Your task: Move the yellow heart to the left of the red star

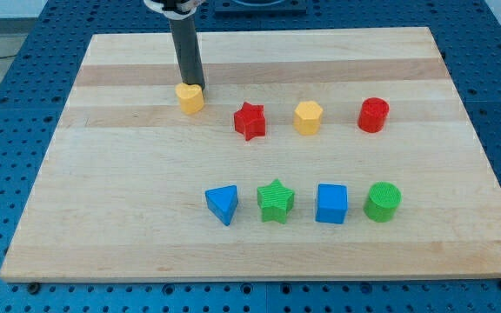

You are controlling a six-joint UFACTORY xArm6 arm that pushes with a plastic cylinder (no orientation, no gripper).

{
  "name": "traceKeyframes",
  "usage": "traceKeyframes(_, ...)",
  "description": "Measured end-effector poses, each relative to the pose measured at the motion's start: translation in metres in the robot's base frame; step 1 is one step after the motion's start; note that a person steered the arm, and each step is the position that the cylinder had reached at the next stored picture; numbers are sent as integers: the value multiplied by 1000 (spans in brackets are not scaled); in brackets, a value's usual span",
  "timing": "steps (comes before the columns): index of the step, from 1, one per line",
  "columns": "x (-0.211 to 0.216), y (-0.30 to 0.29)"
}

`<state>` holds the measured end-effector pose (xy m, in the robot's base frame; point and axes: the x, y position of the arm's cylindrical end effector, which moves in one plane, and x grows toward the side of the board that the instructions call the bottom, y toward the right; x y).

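Note:
The yellow heart (pixel 190 98) lies on the wooden board, up and to the left of the red star (pixel 250 120), with a gap between them. My tip (pixel 193 85) sits at the heart's top edge, touching it or nearly so. The dark rod rises from there to the view's top.
A yellow hexagon (pixel 308 117) and a red cylinder (pixel 373 115) lie right of the star. Lower down stand a blue triangle (pixel 223 204), a green star (pixel 275 201), a blue cube (pixel 331 203) and a green cylinder (pixel 382 202). The board's edge (pixel 42 174) borders a blue perforated table.

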<state>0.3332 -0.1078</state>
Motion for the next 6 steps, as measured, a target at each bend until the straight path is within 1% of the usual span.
traceKeyframes(6, 43, -7)
